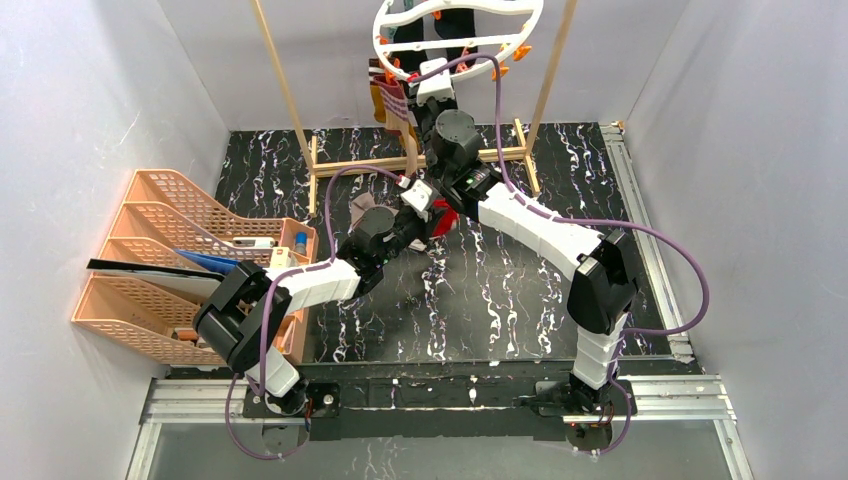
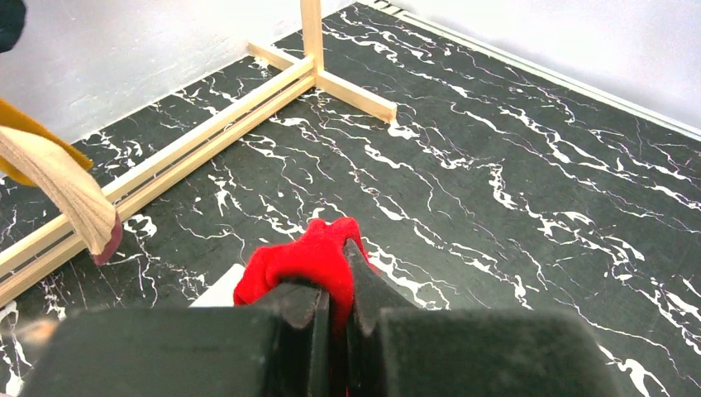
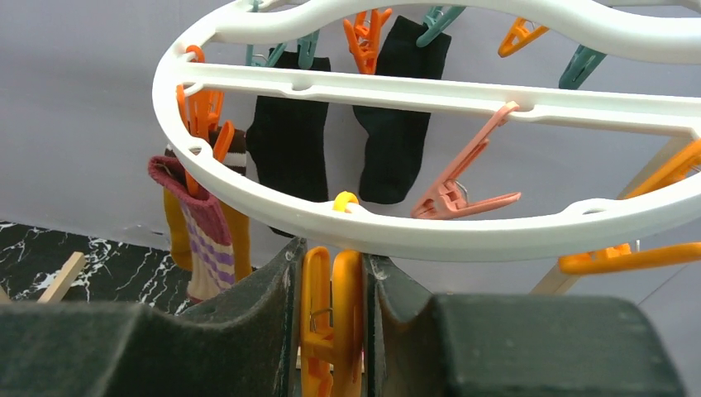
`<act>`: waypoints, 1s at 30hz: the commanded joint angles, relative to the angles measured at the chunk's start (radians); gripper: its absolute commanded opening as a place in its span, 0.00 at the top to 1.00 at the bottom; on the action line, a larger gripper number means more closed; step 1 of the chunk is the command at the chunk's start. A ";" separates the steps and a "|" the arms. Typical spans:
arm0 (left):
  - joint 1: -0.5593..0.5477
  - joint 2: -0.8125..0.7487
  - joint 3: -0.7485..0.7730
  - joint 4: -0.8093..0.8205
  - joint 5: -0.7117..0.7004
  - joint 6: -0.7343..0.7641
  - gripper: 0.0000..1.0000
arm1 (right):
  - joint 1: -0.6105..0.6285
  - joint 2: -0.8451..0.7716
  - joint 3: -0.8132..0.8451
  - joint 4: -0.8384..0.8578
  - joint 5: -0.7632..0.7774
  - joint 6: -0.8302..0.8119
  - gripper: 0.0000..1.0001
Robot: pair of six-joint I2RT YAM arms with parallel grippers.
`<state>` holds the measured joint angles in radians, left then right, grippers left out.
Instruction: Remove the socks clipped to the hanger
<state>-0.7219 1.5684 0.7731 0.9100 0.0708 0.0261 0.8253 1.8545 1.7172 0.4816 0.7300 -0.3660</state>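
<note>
- My left end effector [image 2: 335, 289] is pressed together on a red sock [image 2: 302, 256] and holds it low over the bench [image 2: 537, 207], well apart from the hanger. I judge this sock ready to set down.
- My right end effector [image 3: 331, 277] pinches an orange clothespin [image 3: 331, 322] that hangs from the near rim of the hanger [image 3: 413, 227]. Squeezing the pin is, I judge, how it is opened. I cannot tell whether it grips any fabric.
- Socks clipped on: two black socks [image 3: 289, 141] at the far side, and a striped maroon sock [image 3: 202, 240] and a mustard sock [image 3: 240, 244] at the left.
- Obstructions: the cross-bar [image 3: 430, 95] and an empty pink clothespin [image 3: 463, 186] lie between my right end effector and the black socks. The wooden rack frame [image 2: 190, 141] stands beyond my left end effector.
- Orange trays [image 1: 170, 230] sit at the left of the bench, well apart.
</note>
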 commanded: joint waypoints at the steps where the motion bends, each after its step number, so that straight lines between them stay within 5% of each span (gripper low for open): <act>1: -0.004 -0.019 -0.011 0.001 0.006 0.007 1.00 | 0.004 -0.004 0.040 0.030 0.002 0.014 0.99; 5: -0.005 -0.022 -0.010 -0.017 -0.013 0.005 1.00 | 0.005 -0.008 0.035 0.026 -0.003 0.021 0.99; 7: -0.005 -0.022 -0.002 -0.046 -0.037 0.000 0.90 | 0.004 -0.014 0.030 0.026 -0.014 0.026 0.83; 8: -0.005 -0.023 0.002 -0.060 -0.052 -0.005 0.72 | 0.003 -0.018 0.026 0.024 -0.022 0.029 0.68; 9: -0.004 -0.026 0.005 -0.069 -0.089 -0.016 0.32 | 0.003 -0.020 0.024 0.019 -0.028 0.033 0.54; 10: -0.004 -0.030 0.004 -0.075 -0.133 -0.019 0.06 | 0.003 -0.022 0.026 0.013 -0.031 0.035 0.39; 17: -0.005 -0.074 -0.009 -0.089 -0.308 0.006 0.02 | -0.008 -0.043 0.024 -0.041 -0.068 0.076 0.02; 22: 0.016 -0.123 -0.029 -0.095 -0.390 0.022 0.02 | -0.020 -0.123 -0.079 -0.036 -0.105 0.127 0.01; 26: 0.146 -0.142 -0.038 -0.118 -0.237 -0.119 0.02 | -0.022 -0.205 -0.202 0.002 -0.127 0.164 0.01; 30: 0.227 -0.079 -0.044 -0.068 -0.326 -0.179 0.02 | -0.025 -0.296 -0.327 -0.019 -0.174 0.247 0.01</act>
<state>-0.5663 1.4654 0.7448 0.8085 -0.1936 -0.0616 0.8051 1.6691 1.4738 0.4229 0.6048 -0.2142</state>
